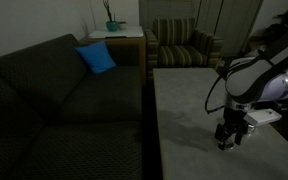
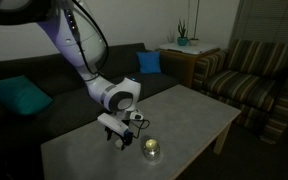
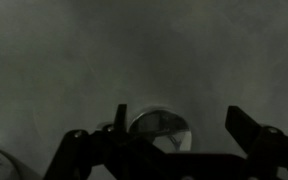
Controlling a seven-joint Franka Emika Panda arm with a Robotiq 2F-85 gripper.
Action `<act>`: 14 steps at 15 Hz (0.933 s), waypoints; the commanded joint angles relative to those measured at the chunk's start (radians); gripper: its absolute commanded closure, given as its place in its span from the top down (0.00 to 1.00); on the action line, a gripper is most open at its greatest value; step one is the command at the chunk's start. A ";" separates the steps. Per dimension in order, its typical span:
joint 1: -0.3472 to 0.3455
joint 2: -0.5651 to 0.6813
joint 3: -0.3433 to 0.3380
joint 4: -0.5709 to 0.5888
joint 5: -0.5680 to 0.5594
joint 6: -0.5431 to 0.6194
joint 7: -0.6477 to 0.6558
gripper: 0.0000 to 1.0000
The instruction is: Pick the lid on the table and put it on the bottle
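The robot's end effector [image 2: 118,138] is spread wide, low over the grey worktop [image 2: 204,110], with the small flat pale round lid [image 3: 159,125] right between its fingers [image 3: 246,135] and the squat glassy yellowish bottle [image 2: 152,150] just beside.

— Where's the lid [image 3: 162,125]?
— Flat on the table [image 2: 199,110], small, round, pale.
— And the bottle [image 2: 151,150]?
— Squat, glassy, faintly yellow, standing upright on the same table, apart from it.
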 commanded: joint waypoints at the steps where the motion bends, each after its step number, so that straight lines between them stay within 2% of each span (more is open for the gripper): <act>1: 0.012 0.000 -0.012 0.006 0.018 -0.001 0.000 1.00; 6: 0.016 0.000 -0.016 0.009 0.010 -0.009 -0.008 1.00; 14: 0.102 0.000 -0.091 0.003 -0.004 0.078 0.118 1.00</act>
